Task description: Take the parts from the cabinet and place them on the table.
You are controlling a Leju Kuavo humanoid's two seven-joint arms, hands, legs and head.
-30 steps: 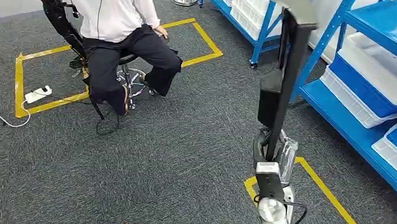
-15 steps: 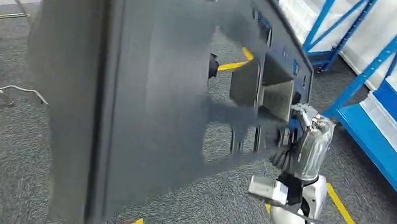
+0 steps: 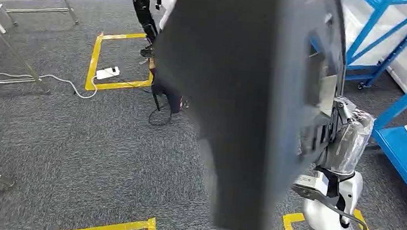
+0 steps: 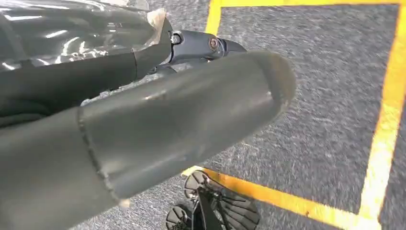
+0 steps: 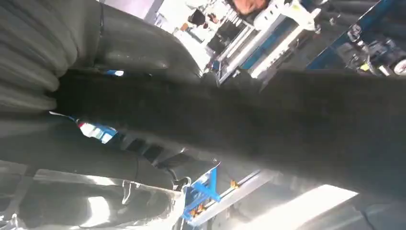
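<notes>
right hand (image 3: 328, 138) clamped on the edge of a large dark flat panel (image 3: 246, 96), held upright above the grey carpet (image 3: 78, 149) | panel fills the view centre, blurred, probably the cabinet part | left hand (image 4: 143, 120) hangs over carpet and yellow tape (image 4: 297, 203), fingers' state unclear | blue shelving (image 3: 405, 98) at right

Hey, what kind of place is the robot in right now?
Probably a workshop or warehouse test area: blue metal shelving, grey carpet marked with yellow tape squares, and a large dark panel carried in the robot's right hand.
</notes>
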